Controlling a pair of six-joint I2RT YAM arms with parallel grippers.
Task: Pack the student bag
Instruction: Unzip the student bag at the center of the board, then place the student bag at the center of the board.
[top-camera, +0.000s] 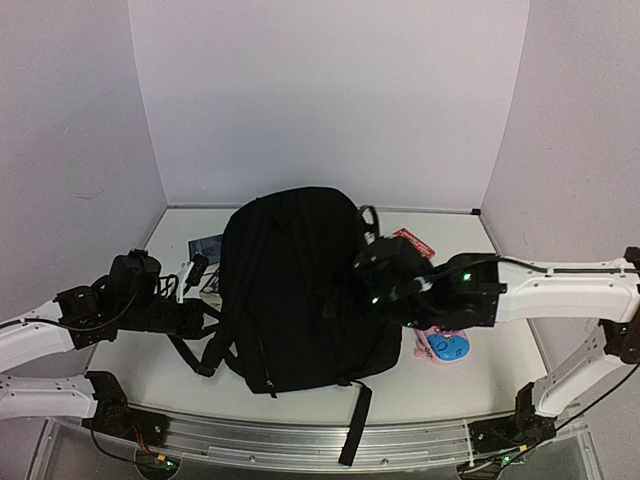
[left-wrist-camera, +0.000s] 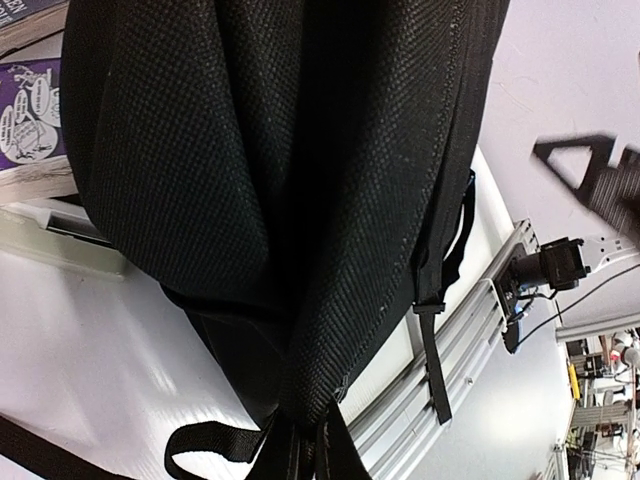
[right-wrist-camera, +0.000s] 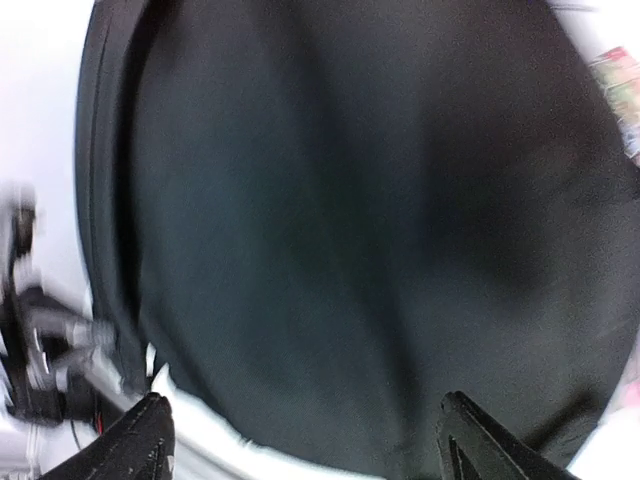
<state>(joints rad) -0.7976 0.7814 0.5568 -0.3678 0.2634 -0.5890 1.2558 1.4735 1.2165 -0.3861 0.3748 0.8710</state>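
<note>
- The student bag (top-camera: 300, 290) lies flat in the middle of the tabletop (top-camera: 480, 385). Its back is up, so I see the shoulder straps (top-camera: 215, 345) on top.
- My left pincer (top-camera: 192, 318) is at the bag's left edge, by a strap. It is squeezed closed. In the left wrist view the black cloth bunches to a point right at it, so I think it is pinching the bag there. I cannot see the fingers themselves.
- My right pincer (right-wrist-camera: 315, 445) hangs over the middle of the bag. Its two fingertips (right-wrist-camera: 150, 435) stand wide apart with nothing between them. That view is blurry.
- A pink and blue pencil case (top-camera: 447, 346) lies on the tabletop just beside the bag's right edge, partly under my right arm.
- A flat red thing (top-camera: 413, 243) lies near the bag's top right corner.
- A book with cartoon drawings (left-wrist-camera: 30, 120) lies on the left, close to the bag.
- I see no open mouth on the bag from here, and I cannot see inside it.
- So I think the packing is at its start. The bag has to be opened, and the things around it have yet to go in.
</note>
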